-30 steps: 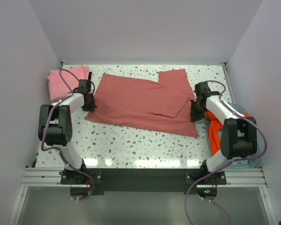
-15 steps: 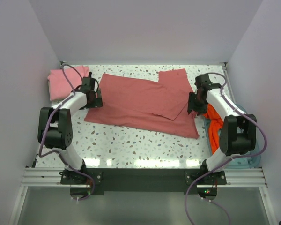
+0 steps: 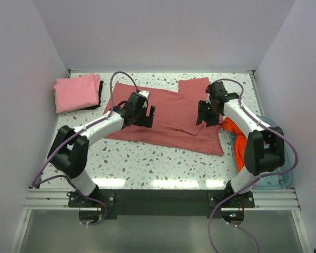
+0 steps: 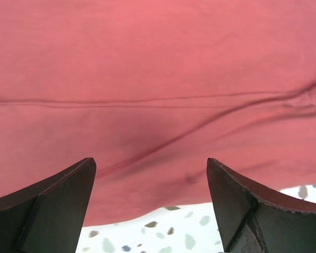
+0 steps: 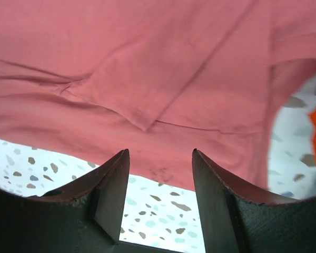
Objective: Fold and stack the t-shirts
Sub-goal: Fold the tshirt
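Observation:
A dusty rose-red t-shirt [image 3: 171, 108] lies spread flat across the middle of the table, with a sleeve flap folded over its right part. My left gripper [image 3: 145, 117] hovers open over the shirt's left part; in the left wrist view its gripper [image 4: 151, 171] stands wide above the hem [image 4: 147, 137] with nothing between the fingers. My right gripper [image 3: 205, 117] is open over the shirt's right side, empty in its own view [image 5: 160, 158]. A folded lighter pink t-shirt [image 3: 76, 93] rests at the back left. A bright orange t-shirt [image 3: 241, 138] lies bunched at the right.
A pale blue see-through tray [image 3: 278, 176] stands at the right edge with the orange shirt hanging out of it. The speckled white table [image 3: 158, 158] shows in front of the red shirt. Grey walls close in the back and both sides.
Both grippers went from shut to open and let go of the red shirt's edges. The left arm swung far to the right over the shirt; the right gripper moved slightly left and back.

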You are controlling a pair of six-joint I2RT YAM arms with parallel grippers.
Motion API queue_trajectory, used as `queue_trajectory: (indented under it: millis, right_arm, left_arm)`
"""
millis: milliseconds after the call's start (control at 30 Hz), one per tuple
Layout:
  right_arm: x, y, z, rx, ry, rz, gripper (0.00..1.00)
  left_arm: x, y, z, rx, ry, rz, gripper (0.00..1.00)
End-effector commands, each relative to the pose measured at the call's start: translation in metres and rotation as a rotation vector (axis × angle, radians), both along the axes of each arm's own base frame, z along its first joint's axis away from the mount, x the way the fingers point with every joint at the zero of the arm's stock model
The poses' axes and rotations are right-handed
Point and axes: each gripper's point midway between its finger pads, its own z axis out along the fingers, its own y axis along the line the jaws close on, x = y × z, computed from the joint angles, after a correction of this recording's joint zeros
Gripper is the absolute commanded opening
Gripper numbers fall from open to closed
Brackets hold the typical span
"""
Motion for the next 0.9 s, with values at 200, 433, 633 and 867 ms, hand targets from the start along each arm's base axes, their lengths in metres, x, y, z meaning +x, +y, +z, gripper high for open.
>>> queue_trajectory:
  millis: [200, 433, 633, 867]
  right_arm:
    - [0.019, 0.045, -0.022, 0.054, 0.02, 0.057, 0.55]
    - [0.027, 0.045, -0.036, 0.028, 0.042, 0.064, 0.55]
    - [0.029, 0.046, -0.046, 0.022, 0.065, 0.062, 0.55]
    - [0.02, 0.048, -0.047, 0.022, 0.082, 0.058, 0.54]
  left_arm:
    - [-0.023, -0.033, -0.054, -0.041, 0.097, -0.064, 0.91]
    - [-0.043, -0.023, -0.089, -0.009, 0.182, -0.048, 0.91]
    - [-0.048, -0.02, -0.094, -0.005, 0.2, -0.04, 0.92]
    - [-0.05, -0.02, -0.098, -0.003, 0.213, -0.035, 0.92]
